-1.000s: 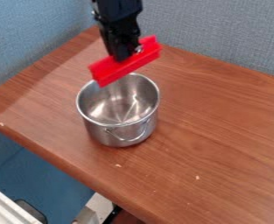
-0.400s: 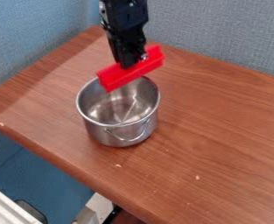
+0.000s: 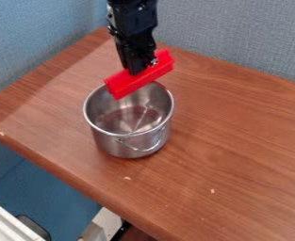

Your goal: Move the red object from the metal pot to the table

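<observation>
Lower now, pincer (image 3: 139, 64) holds red object (image 3: 142, 73) above metal pot (image 3: 129, 118).

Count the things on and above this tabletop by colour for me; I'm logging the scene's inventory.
Red: 1, the red object, held in the gripper above the pot's rim
Silver: 1, the metal pot, nothing visible inside it
Reddish-brown: 1, the table
Black: 1, the gripper
Total: 4
</observation>
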Robot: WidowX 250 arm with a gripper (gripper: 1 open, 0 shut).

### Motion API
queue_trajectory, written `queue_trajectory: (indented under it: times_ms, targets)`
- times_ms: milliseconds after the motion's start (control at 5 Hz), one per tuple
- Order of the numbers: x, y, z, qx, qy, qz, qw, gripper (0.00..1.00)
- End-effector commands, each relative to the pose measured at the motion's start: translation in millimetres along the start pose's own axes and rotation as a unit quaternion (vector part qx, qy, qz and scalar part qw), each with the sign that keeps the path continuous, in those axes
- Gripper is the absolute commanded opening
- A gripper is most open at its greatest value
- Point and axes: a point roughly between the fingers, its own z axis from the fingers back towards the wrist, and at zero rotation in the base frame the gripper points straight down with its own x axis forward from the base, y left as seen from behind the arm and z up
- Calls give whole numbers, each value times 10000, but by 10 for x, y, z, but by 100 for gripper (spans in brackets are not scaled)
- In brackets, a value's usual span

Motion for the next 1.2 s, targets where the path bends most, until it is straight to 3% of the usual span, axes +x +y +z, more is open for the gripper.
queue_trajectory:
  times_ms: [0,600,800,1000]
  targets:
    - [40,65,73,147,-137,28,9998,0]
    - [103,163,-85,193,7,72,9998,0]
    - [34,193,-160,173,53,151,9997,0]
    - [-53,116,-134,188,-23,75,9998,0]
